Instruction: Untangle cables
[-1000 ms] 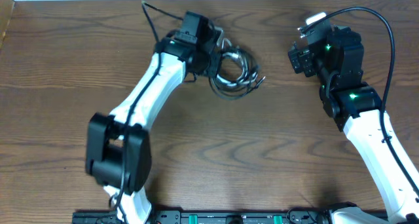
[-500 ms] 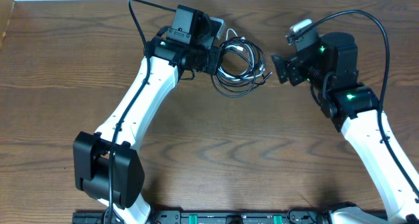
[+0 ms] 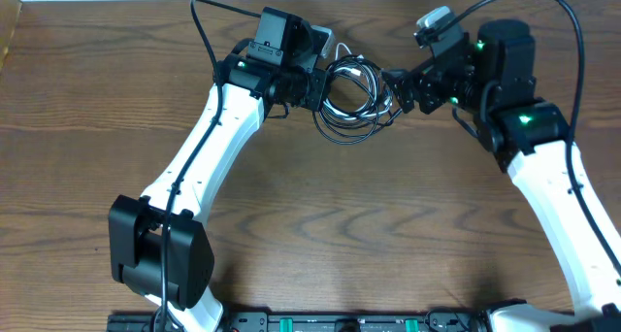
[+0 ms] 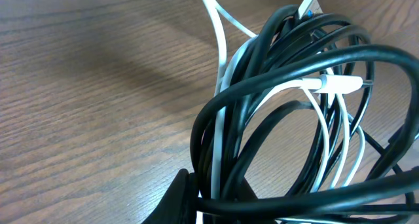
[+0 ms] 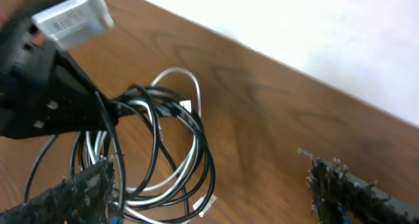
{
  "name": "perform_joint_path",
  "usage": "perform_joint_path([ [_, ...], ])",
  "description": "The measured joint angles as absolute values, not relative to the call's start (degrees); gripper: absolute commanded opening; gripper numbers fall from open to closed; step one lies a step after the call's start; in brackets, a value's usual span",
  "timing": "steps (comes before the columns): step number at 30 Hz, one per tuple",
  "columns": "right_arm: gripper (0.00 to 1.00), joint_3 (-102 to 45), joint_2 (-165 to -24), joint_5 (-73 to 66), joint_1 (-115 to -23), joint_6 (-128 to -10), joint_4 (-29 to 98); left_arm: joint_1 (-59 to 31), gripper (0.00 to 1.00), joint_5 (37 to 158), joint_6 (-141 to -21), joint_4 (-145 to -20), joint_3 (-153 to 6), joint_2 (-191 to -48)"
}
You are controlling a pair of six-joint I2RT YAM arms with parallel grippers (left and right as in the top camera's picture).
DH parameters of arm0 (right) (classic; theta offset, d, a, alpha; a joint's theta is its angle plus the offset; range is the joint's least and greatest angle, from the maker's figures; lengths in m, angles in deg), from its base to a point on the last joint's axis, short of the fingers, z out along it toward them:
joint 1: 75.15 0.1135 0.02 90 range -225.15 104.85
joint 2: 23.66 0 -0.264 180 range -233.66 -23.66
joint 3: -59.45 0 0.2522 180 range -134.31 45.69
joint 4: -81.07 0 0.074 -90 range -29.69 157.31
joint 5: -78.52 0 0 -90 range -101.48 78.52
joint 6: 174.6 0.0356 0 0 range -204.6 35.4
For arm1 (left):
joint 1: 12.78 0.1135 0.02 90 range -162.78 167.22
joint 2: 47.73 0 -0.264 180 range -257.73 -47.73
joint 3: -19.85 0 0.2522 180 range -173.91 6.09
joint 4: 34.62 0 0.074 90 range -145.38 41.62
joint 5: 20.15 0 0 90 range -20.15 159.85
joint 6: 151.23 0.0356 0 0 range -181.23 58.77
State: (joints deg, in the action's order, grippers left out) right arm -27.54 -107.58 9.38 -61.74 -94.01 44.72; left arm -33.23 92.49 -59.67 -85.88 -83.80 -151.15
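Find the left arm (image 3: 209, 146) stretching from the near-left edge of the table (image 3: 408, 235) up toward its far middle. See the left claw (image 3: 312, 87) there, close to the table's far edge, pressed together and pinching the cables (image 3: 351, 101) at the left side of their coil. Note the coil itself hanging from the left claw above the far middle of the table, just short of the far edge: several black loops wound together, with a white cord (image 4: 219, 34) threaded among them. Notice, up close from the left wrist, a white plug (image 4: 337, 84) crossing the black loops and a metal plug tip (image 4: 308, 4) poking out at the top of the bunch. Cannot tell how many separate black cords make up the bunch. See the right claw (image 3: 398, 89) over the far middle-right of the table, spread wide, fingertips at the right rim of the coil, loops hanging in front of the gap between the fingers. Cannot tell whether either fingertip touches a loop. Follow the right arm (image 3: 543, 186) back down to the table's near-right edge.
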Motion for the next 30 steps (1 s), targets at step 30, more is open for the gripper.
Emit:
perform_joint_path([
  [30,0.89,-29.7,-110.9,11.7,-64.9,-92.5,44.8,-33.3,0.07,101.9,-56.1,-85.9,-83.8,-147.9],
])
